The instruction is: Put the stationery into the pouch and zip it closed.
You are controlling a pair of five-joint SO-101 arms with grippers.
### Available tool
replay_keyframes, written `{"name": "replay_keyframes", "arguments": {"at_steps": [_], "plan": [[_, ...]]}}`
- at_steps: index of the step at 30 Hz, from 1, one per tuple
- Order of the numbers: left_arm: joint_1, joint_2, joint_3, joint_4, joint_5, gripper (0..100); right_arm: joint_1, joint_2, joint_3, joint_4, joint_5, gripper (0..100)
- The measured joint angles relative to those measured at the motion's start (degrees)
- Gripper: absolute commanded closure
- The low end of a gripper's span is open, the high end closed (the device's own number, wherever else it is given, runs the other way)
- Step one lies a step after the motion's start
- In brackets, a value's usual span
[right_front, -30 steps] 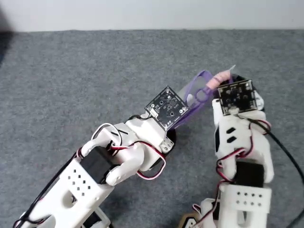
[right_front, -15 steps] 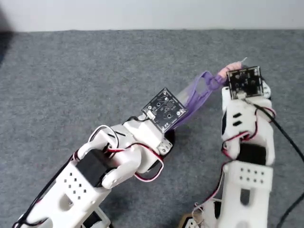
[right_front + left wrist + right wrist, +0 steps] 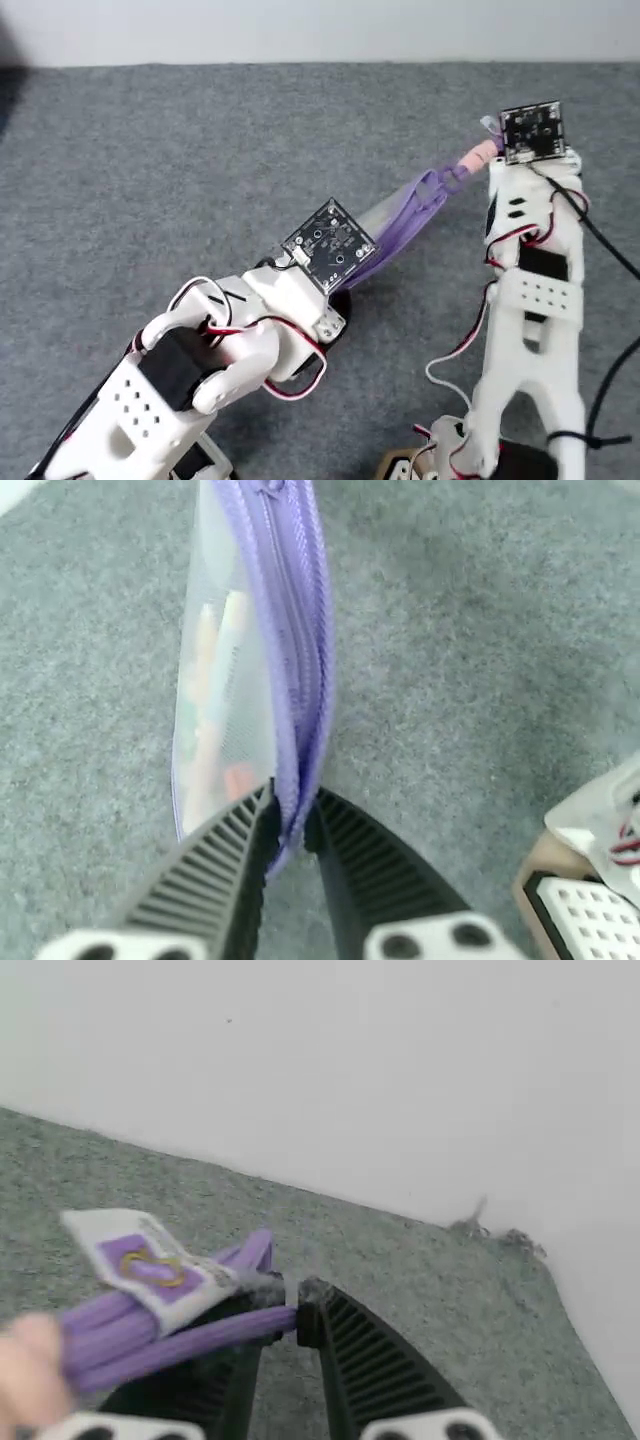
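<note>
A translucent pouch point(image 3: 405, 215) with a purple zipper edge hangs stretched between the two arms above the grey mat. In the left wrist view the pouch point(image 3: 240, 680) holds several pale stationery pieces point(image 3: 215, 670), and my left gripper point(image 3: 290, 825) is shut on its near purple corner. At the pouch's far end, my right gripper point(image 3: 285, 1320) is shut on the purple strap point(image 3: 180, 1335), beside a white label point(image 3: 150, 1255). A pink piece point(image 3: 472, 158) sticks out next to that gripper point(image 3: 490, 150). From above, the left arm's camera board point(image 3: 330, 245) hides its fingers.
Grey carpet-like mat point(image 3: 180, 150) covers the table, with a white wall point(image 3: 350, 1060) along its far edge. Part of an arm's white base and a brown block point(image 3: 590, 880) lie near the front. Red, black and white cables run along both arms.
My right arm has moved toward the far edge with the strap, pulling the pouch longer and straighter. The left arm has drawn back slightly toward the front left, still gripping its corner.
</note>
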Motion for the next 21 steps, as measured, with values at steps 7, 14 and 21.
{"name": "replay_keyframes", "arguments": {"at_steps": [7, 14, 21], "plan": [[-0.09, -0.18, 0.00, 0.00, 0.00, 99, 0.35, -2.02, -0.97, 2.73, 0.00, 98.6], [-0.26, -0.18, 0.00, 0.09, 0.00, 99, 0.79, -13.10, -0.97, 27.78, -0.09, 81.1], [-0.26, -0.18, 0.00, 0.09, 0.00, 99, -1.67, -24.70, -0.97, 48.18, -1.93, 78.7]]}}
